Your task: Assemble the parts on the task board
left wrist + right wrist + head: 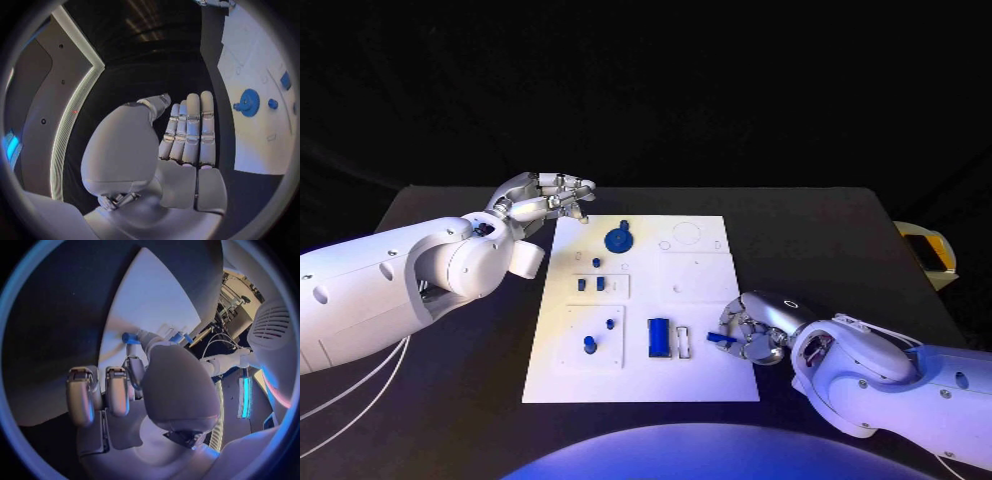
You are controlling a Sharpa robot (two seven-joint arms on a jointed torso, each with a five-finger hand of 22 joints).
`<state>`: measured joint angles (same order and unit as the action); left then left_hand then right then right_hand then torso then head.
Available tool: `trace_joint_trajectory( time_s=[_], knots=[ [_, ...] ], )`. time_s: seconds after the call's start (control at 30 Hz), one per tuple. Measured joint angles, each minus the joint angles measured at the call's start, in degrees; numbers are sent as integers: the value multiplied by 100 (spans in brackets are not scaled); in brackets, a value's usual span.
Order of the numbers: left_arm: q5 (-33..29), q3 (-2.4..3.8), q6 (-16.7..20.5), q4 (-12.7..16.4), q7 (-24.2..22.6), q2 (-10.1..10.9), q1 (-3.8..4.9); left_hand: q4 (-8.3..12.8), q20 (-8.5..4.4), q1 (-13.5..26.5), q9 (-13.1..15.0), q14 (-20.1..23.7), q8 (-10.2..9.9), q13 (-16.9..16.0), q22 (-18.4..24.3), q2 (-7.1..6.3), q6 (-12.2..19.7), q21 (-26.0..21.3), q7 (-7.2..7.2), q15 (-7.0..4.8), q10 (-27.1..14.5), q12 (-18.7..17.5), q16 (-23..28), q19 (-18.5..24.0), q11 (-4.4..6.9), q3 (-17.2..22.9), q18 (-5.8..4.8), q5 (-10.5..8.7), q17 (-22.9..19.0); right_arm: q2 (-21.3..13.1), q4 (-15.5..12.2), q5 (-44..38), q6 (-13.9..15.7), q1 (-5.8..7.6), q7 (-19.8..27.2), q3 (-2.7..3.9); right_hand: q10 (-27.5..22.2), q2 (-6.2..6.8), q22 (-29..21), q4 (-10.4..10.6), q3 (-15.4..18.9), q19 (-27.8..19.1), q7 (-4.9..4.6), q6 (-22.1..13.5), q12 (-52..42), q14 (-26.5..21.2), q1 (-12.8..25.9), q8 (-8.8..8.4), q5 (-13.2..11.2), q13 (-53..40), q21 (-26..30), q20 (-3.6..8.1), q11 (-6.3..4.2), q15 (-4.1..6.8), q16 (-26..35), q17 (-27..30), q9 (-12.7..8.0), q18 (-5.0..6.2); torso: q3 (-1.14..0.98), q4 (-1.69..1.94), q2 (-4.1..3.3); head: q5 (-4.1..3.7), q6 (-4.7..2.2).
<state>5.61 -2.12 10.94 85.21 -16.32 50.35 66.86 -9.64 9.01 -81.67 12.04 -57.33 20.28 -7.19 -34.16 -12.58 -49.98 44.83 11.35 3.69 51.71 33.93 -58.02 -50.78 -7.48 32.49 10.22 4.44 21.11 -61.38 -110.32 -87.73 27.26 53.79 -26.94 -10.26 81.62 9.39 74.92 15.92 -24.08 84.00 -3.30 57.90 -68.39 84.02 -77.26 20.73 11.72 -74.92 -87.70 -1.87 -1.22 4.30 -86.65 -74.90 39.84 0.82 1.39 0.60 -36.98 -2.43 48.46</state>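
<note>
The white task board (704, 300) lies in the middle of the black table. On it are a blue gear (619, 239), a small blue peg (596, 262), two short blue pieces (590, 284), a long blue block (658, 337) and two more pegs (590, 344). My left hand (545, 200) hovers at the board's far left corner with its fingers stretched out (190, 130), holding nothing; the gear (249, 103) lies beside it. My right hand (759, 330) is at the board's right edge, pinching a small blue part (720, 339), which also shows at its fingertips (130, 337).
A pale slotted piece (684, 342) sits right of the long block. A yellow and white object (930, 250) stands at the table's right edge. Bare black table (819, 240) stretches on both sides of the board.
</note>
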Motion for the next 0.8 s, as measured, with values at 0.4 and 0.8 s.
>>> trace_joint_trajectory(
  time_s=[0.4,0.8],
  knots=[
    [0,0,0,-3,0,-13,0,0,0,0,0,0,0,0,0,0,0,0,0,0,0,0,0,0,0,0,0,0,0,-8,-179,399,191,99,-52,-33,44,5,-1,-251,-543,0,-28,-70,-63,0,650,15,127,-2,-100,0,5,0,-24,0,102,0,1,-1,0,-3,-4],
    [0,0,0,0,0,-23,0,0,0,0,0,0,0,5,-1,0,0,-22,0,0,0,0,0,0,0,0,0,0,0,286,-166,1165,462,176,62,-27,60,57,-1,-623,-915,0,-40,-81,-63,0,869,17,125,-2,-115,0,21,0,-23,0,102,0,3,3,-1,-23,6]
  ],
)
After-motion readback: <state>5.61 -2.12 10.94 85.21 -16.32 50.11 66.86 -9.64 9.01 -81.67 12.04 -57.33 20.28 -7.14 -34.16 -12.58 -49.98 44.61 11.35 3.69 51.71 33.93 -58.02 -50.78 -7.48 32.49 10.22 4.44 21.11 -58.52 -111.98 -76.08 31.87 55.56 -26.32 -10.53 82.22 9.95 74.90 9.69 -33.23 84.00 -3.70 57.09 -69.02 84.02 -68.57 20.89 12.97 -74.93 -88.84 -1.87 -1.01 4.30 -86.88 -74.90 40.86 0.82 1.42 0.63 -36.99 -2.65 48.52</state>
